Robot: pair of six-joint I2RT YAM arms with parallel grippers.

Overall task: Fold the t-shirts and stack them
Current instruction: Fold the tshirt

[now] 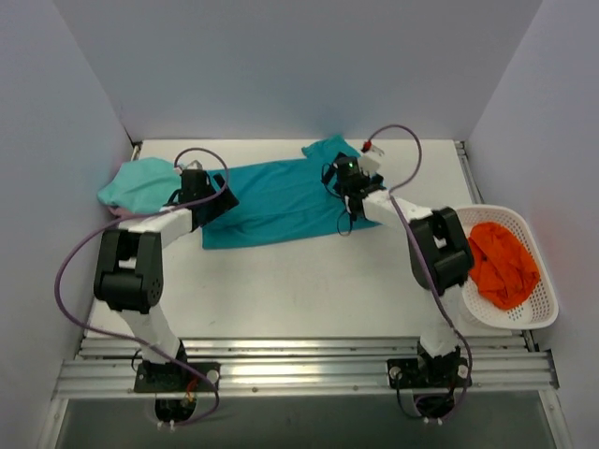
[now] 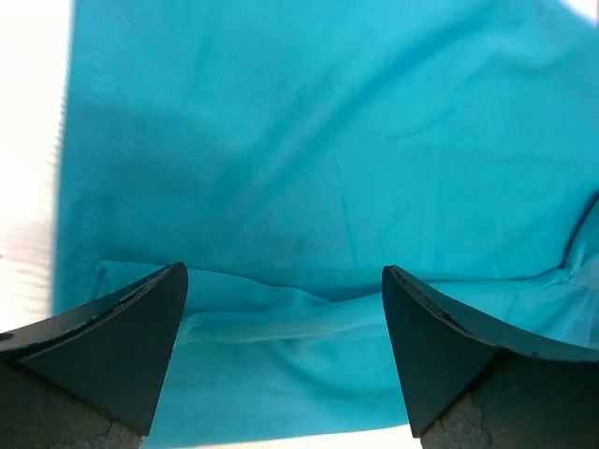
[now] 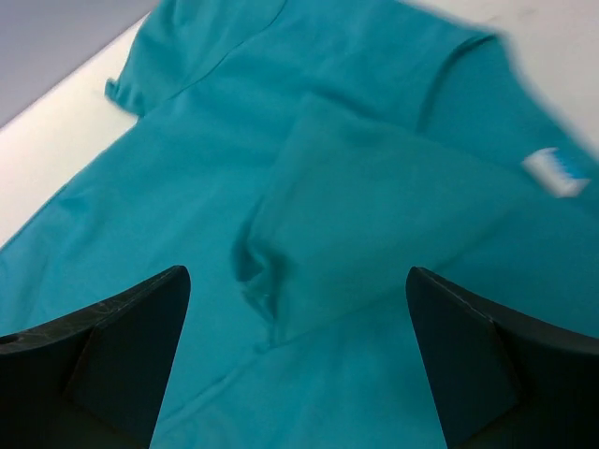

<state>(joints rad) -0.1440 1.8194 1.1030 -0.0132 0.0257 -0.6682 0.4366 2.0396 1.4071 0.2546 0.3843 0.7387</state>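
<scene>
progress: about midway, by judgement. the deep teal t-shirt (image 1: 281, 201) lies flat near the centre of the tabletop (image 1: 309, 290), drawn out as a long band running left to right. in the right wrist view one sleeve (image 3: 374, 215) is turned in over the body of the shirt, and a small white label (image 3: 554, 171) shows beyond it. this reads as a first fold made and no more: the garment is not yet a compact packet.

the mint t-shirt (image 1: 140, 182) sits folded at the far left of the tabletop, close beside the teal shirt's left end. whether the two touch cannot be told. it lies flat, on top of a pink one.

left fingers (image 2: 112, 355): spread wide, low over the teal cloth near its left end, nothing between them. right fingers (image 3: 112, 365): equally wide, poised over the turned-in sleeve, holding nothing.

a white basket (image 1: 547, 313) at the right edge holds an orange cloth (image 1: 501, 262). whether that item belongs to the job cannot be told.

outstanding, by judgement: the remaining folds on the teal shirt, then placing it on the stack with the folded mint shirt. a stack already stands at the far left. about half of the work is still to come.
</scene>
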